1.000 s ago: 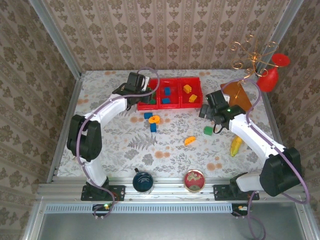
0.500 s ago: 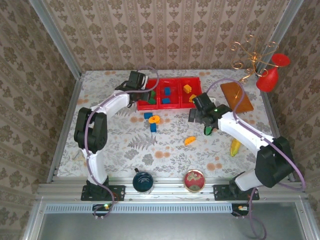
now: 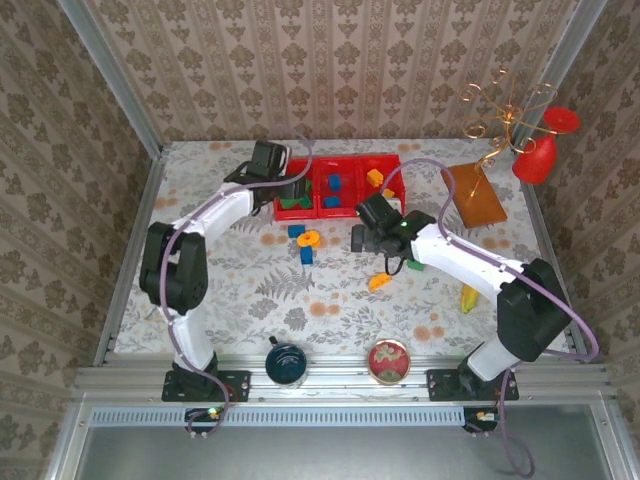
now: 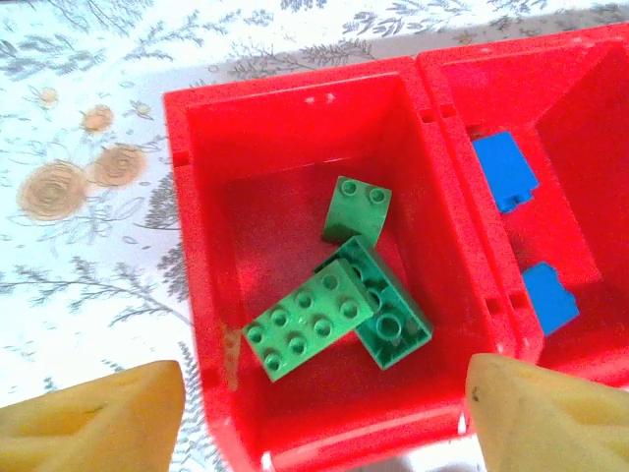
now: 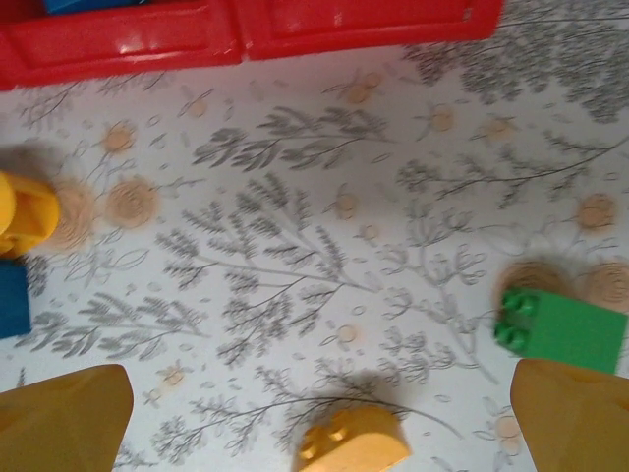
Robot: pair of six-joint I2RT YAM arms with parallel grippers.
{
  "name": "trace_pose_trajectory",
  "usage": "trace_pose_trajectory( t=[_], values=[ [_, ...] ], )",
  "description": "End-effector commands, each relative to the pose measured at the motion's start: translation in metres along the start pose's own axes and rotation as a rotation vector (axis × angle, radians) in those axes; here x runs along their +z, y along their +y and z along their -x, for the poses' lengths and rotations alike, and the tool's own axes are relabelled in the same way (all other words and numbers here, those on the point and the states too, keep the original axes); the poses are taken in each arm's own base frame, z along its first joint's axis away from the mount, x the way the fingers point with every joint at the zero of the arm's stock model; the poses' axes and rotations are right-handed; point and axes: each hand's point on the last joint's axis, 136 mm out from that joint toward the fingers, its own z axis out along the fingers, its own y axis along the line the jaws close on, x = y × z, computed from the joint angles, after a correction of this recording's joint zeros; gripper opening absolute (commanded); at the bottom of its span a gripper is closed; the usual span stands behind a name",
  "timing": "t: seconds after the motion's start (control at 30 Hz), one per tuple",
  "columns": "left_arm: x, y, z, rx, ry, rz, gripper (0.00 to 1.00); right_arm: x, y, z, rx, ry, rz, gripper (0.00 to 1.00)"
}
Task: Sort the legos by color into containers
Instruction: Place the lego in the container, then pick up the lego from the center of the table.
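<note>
**A:** What is the left gripper (image 4: 324, 393) doing?

**B:** It hangs over the red tray (image 4: 201, 246), in the upper middle of the overhead view. Its fingers (image 4: 98, 418) are spread wide with nothing between them. Below it, the tray's left compartment holds three green bricks (image 4: 307, 322), two of them overlapping. The next compartment holds two blue bricks (image 4: 504, 172).

**A:** And the right gripper (image 5: 322, 383)?

**B:** Released too and empty. It is over the flowered table (image 5: 295, 246) just in front of the tray, at the centre of the overhead view.

**A:** Which pieces lie loose?

**B:** In the right wrist view a green brick (image 5: 562, 331) sits at the right edge beside one finger. An orange brick (image 5: 354, 440) is at the bottom middle, and an orange ring (image 5: 25, 211) and a blue brick (image 5: 12, 298) are at the left edge. From above, a second blue brick (image 3: 296, 231) lies just beside the ring. Yellow bricks (image 3: 374, 177) lie in the tray's right compartment.
</note>
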Motion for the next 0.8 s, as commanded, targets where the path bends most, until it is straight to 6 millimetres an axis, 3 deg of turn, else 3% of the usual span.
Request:
trace_pose_trajectory(
  t=[0.0, 0.1, 0.5, 0.77],
  values=[
    [-0.045, 0.005, 0.022, -0.052, -0.115, 0.015, 0.84, -0.003, 0.025, 0.002, 0.011, -0.004, 0.051, 1.00],
    [-0.067, 0.013, 0.011, -0.078, -0.143, 0.037, 1.00, -0.003, 0.039, -0.001, -0.007, 0.000, 0.076, 1.00],
    [-0.130, 0.065, -0.052, -0.191, -0.209, 0.196, 1.00, 0.012, 0.089, -0.019, -0.081, 0.053, 0.137, 0.99],
    [-0.148, 0.098, -0.090, -0.285, -0.236, 0.283, 1.00, 0.028, 0.125, -0.033, -0.136, 0.110, 0.173, 0.95]
  ],
)
